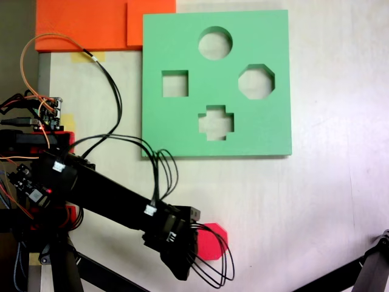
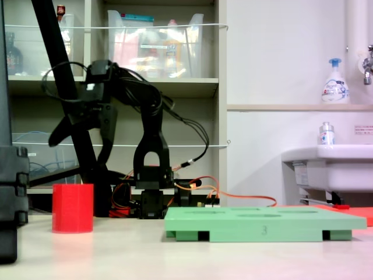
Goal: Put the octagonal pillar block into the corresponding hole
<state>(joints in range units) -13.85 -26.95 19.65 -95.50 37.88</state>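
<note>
Down at 6 o'clock in the top-down fixed view: octagonal pillar block (image 1: 215,241), red, upright on the pale table (image 1: 322,201), partly hidden under the black arm (image 1: 115,198). Seen from the low side fixed view as a red column (image 2: 73,208) standing alone on the tabletop, at 9 o'clock from the green foam board (image 2: 262,223) and well apart from it. Gripper (image 2: 84,137) raised above the block, not touching it, jaws spread apart with nothing between them. Corresponding hole (image 1: 256,81), eight-sided, at 3 o'clock on the board, unfilled; round cutout (image 1: 215,42) at 12, square cutout (image 1: 174,83) at 9, cross-shaped cutout (image 1: 216,122) at 6. Orange foam sheets (image 1: 91,24) off at 10 o'clock from the board.
</note>
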